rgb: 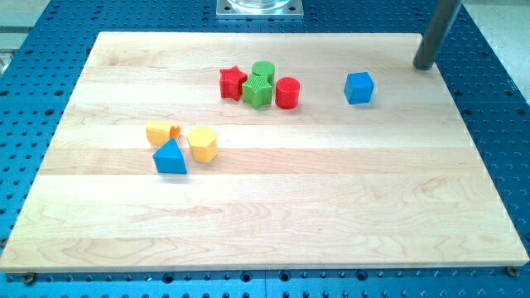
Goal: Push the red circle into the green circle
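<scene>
Red circle block (287, 93), a short plastic cylinder, stands just to the view's right of the green star-shaped block (257, 91), touching or nearly touching it; I take that green star as the landmark. Largest of all is the pale wooden board (265, 223), lying on a blue perforated table (497, 99) that frames it on every side. A metal base plate (259, 7) shows at the view's top edge, above the star. My tip (424, 66), the lower end of the dark rod, sits at the board's top right corner, far to the right of the star and up-right of the blue cube (358, 87); it touches no block, and it carries no jaws to open or close. The green circle block (263, 71) stands directly behind the star, touching it. A red star block (233, 83) presses against the star's left side. Well down-left of the star lie a blue triangular block (170, 157), a yellow hexagon block (202, 143) and a yellow-orange block (161, 132), clustered close together.
</scene>
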Robot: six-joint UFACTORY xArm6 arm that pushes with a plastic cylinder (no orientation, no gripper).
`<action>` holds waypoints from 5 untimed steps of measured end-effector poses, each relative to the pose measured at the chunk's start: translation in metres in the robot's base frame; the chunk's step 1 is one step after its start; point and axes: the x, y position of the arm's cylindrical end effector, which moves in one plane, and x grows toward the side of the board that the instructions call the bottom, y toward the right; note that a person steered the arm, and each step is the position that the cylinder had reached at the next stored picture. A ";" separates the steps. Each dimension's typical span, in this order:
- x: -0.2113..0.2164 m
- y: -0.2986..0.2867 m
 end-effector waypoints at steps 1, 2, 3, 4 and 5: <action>0.032 -0.028; 0.044 -0.061; 0.045 -0.064; 0.045 -0.060; 0.045 -0.052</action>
